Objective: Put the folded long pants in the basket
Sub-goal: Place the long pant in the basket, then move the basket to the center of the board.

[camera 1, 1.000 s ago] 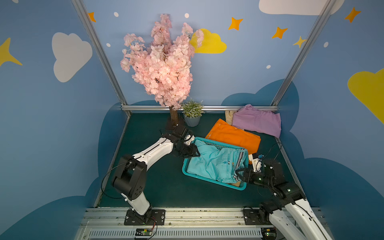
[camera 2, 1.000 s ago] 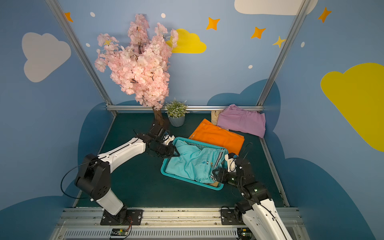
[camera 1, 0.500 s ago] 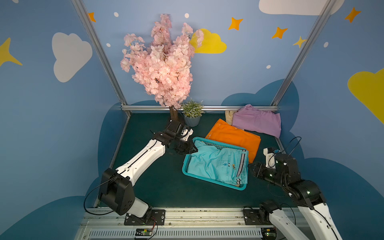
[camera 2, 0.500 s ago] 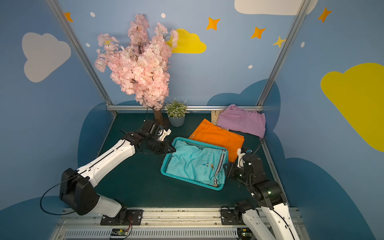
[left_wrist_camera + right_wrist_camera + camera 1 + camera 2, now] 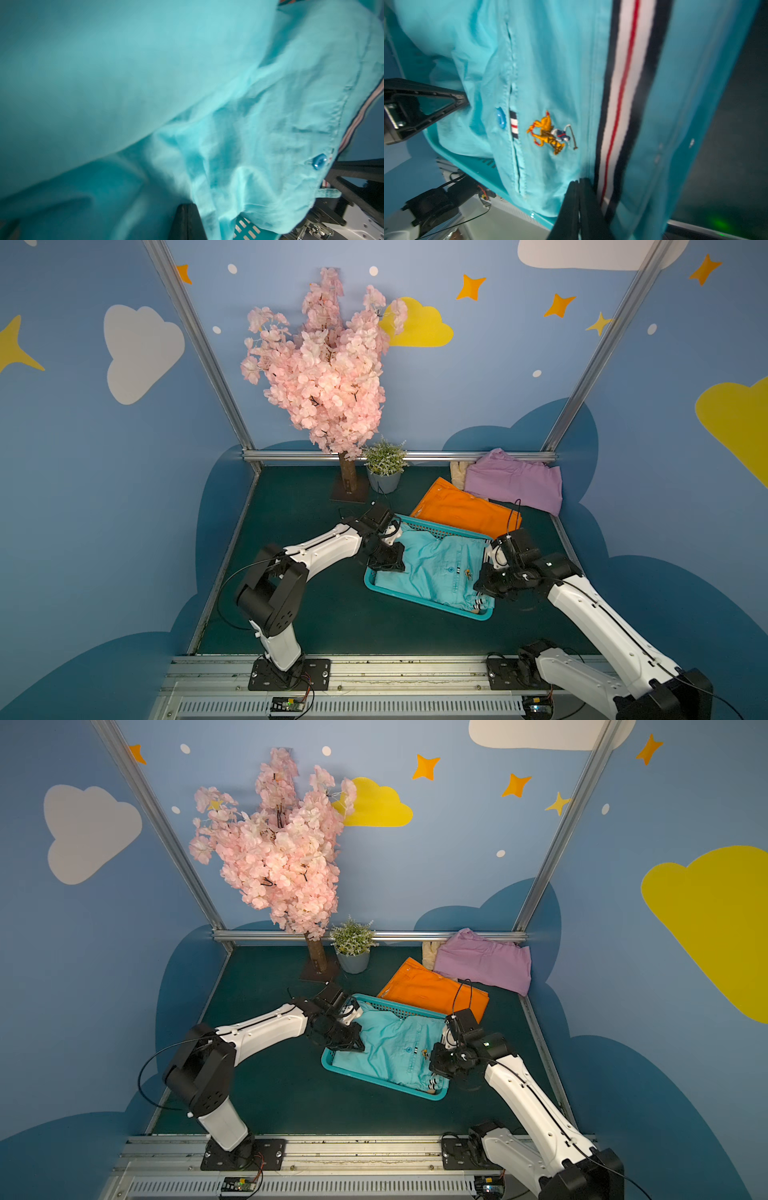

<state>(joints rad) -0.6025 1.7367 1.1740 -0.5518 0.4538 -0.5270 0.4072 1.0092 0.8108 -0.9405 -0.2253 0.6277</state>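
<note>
The light teal folded long pants (image 5: 440,568) (image 5: 395,1048) with a striped band (image 5: 623,104) lie in the teal mesh basket (image 5: 428,605) (image 5: 374,1079). Behind the basket, the orange pants (image 5: 465,510) and the lilac pants (image 5: 515,483) lie on the dark green floor. My left gripper (image 5: 390,566) (image 5: 188,204) is shut at the basket's left end, tips against the teal cloth. At the basket's right end my right gripper (image 5: 484,587) (image 5: 579,181) is shut, tips beside the striped band. No cloth shows between either pair of fingers.
A pink blossom tree (image 5: 349,477) and a small potted plant (image 5: 384,477) stand at the back. A cream garment lies partly under the lilac pants. Blue walls and metal rails close in the floor on three sides.
Both grippers have gone from part open to shut. Half a second ago both arms were already near the basket; now they are down at its two ends on the teal pants.
</note>
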